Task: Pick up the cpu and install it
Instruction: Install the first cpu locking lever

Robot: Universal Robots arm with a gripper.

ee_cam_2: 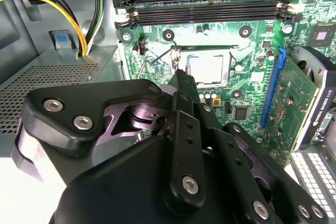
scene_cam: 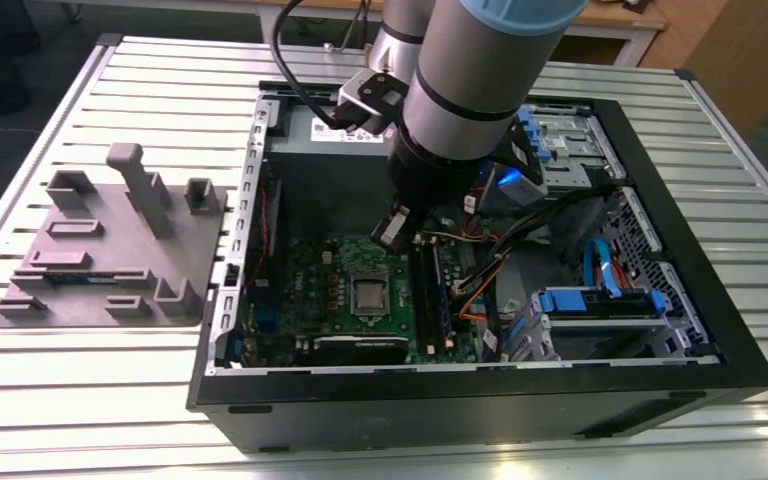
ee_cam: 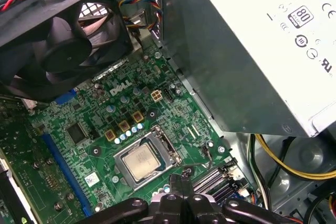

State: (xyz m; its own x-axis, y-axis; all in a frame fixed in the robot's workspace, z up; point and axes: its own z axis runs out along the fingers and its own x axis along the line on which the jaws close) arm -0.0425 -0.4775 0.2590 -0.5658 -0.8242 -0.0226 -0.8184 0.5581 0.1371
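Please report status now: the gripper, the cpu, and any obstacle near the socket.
Gripper shut, empty, just above the motherboard. Cpu seated in the socket, retention frame around it. Fan and power supply flank the socket; nothing over it.

A black open computer case [scene_cam: 484, 400] lies on a pale slatted metal desk [scene_cam: 91, 400]. Inside it, the grey robot arm [scene_cam: 471, 90] reaches down, its black gripper [scene_cam: 395, 228] hanging just above the green motherboard [scene_cam: 344, 300], near the small square silver-grey cpu [scene_cam: 369, 295] seated in its socket. A grey moulded plastic tray [scene_cam: 111, 250] sits on the exterior view's left, beside the case.
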